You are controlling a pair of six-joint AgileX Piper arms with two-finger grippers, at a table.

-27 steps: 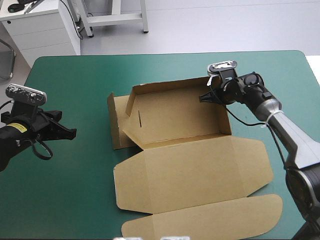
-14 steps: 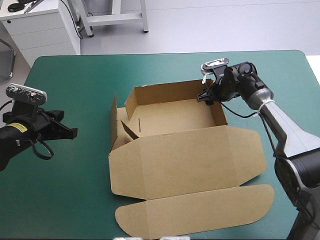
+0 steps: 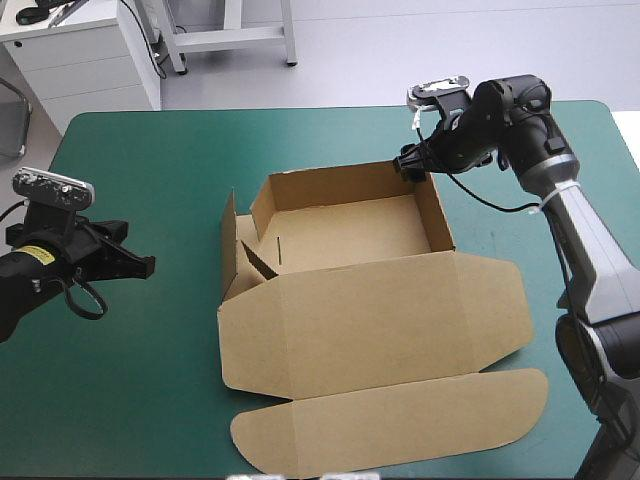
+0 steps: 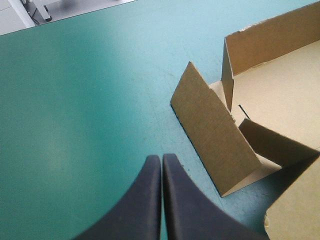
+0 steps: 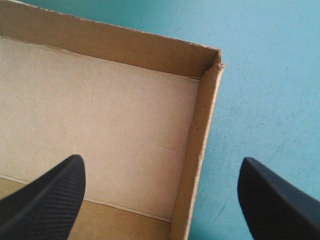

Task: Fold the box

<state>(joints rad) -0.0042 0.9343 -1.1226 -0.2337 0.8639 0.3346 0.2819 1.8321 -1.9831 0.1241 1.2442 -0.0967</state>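
Note:
The brown box (image 3: pixel 350 230) stands mid-table as an open tray with its far and right walls raised. Its lid (image 3: pixel 380 320) lies flat toward the front edge, and a left side flap (image 3: pixel 228 250) leans outward. My right gripper (image 3: pixel 410 165) hovers just above the tray's far right corner. In the right wrist view the right gripper (image 5: pixel 160 165) is open, its black fingers either side of the right wall (image 5: pixel 200 145) and holding nothing. My left gripper (image 3: pixel 140 266) is shut and apart from the box on its left. In the left wrist view the left gripper (image 4: pixel 161 162) points toward the leaning flap (image 4: pixel 215 130).
The lid's rounded end flap (image 3: pixel 400 420) reaches close to the table's front edge. Teal-green cover (image 3: pixel 150 180) stretches between my left gripper and the box. The table's far edge (image 3: pixel 330 108) runs a short way behind my right gripper.
My right gripper has opened, let go of the tray's far right corner and drawn up and back toward the far edge. Before that, the box shifted as the wall was set. The left arm has not moved.

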